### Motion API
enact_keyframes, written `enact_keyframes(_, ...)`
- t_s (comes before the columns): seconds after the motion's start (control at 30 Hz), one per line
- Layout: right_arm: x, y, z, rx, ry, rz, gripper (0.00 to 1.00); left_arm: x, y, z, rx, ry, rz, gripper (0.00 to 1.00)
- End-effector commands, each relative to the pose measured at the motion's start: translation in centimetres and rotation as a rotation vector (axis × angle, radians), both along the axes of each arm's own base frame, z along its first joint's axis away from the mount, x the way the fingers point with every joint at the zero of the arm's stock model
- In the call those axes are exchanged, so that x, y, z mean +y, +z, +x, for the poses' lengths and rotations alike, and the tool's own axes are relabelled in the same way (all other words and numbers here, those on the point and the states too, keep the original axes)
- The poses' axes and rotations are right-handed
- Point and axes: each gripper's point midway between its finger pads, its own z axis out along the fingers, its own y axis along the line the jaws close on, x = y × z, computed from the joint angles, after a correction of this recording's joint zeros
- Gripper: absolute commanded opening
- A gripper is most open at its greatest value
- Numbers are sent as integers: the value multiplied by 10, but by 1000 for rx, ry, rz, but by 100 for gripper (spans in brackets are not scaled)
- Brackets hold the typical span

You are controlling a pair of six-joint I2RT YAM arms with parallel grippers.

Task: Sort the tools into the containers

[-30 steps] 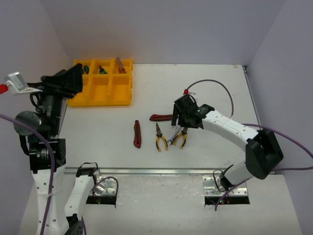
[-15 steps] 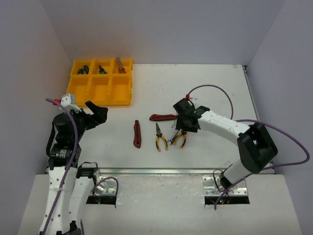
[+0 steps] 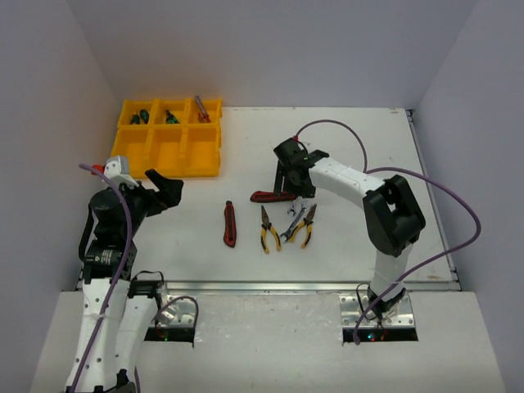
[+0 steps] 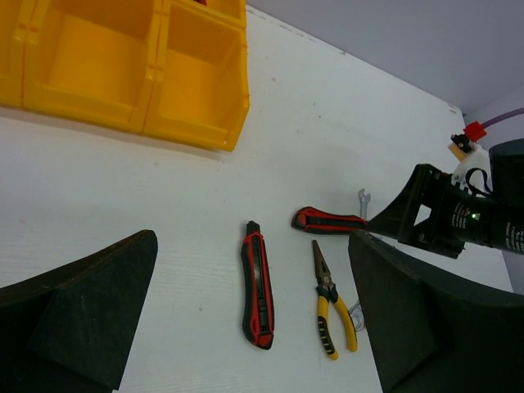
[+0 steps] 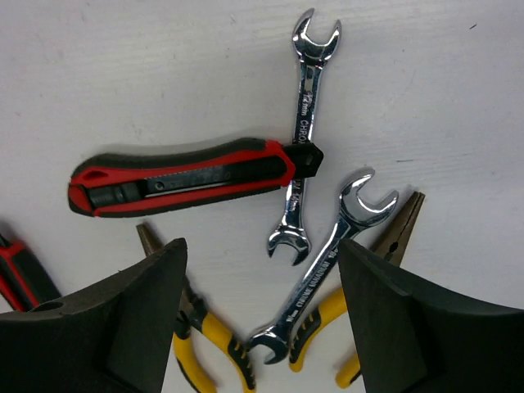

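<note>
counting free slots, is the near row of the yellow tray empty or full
Empty: in the yellow tray, the three near compartments show bare floors from above; the tools inside it all lie in the far row.

Yellow pliers [image 5: 211, 359] (handle ends) cropped

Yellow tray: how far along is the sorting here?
Done: green-handled screwdrivers and a reddish-handled item lie in the back row of the yellow tray; its front row looks empty. In hand: nothing. The right tool hangs open over a red-black utility knife and two wrenches; the left tool is open, empty. Left on the table: those three, a second utility knife, two yellow-handled pliers.
</note>
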Motion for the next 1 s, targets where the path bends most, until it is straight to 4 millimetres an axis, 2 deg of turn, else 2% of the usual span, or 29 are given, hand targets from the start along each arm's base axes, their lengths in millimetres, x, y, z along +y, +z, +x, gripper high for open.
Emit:
enact_keyframes(0.0,16,16,0,19,-204,129,74,-6,14,3,-66,-37,13,100)
enact_keyframes(0.03,23,16,1,21,-203,166,73,-6,14,3,-65,-37,13,100)
enact_keyframes(0.1,58,22,6,-15,-64,281,75,-7,13,3,-63,-41,12,100)
enact_keyframes(0.17,98,31,3,-36,100,324,79,-7,14,2,-66,-43,13,100)
enact_keyframes(0.27,129,31,-5,-33,239,232,81,-9,14,2,-68,-48,13,100)
enact_keyframes(0.3,137,29,-10,-34,269,122,82,-9,14,2,-68,-47,13,100)
enact_keyframes(0.37,148,23,-19,-48,303,37,82,-9,15,1,-71,-48,13,100)
enact_keyframes(0.67,190,-14,-56,-3,392,48,75,-5,19,-1,-87,-23,20,100)
enact_keyframes(0.83,200,-35,-62,39,403,9,72,-5,19,0,-86,-24,19,100)
enact_keyframes(0.9,199,-48,-68,66,407,-7,65,-5,19,0,-85,-22,19,100)
enact_keyframes(0.97,198,-53,-72,69,409,-21,48,-5,19,-1,-87,-24,19,100)
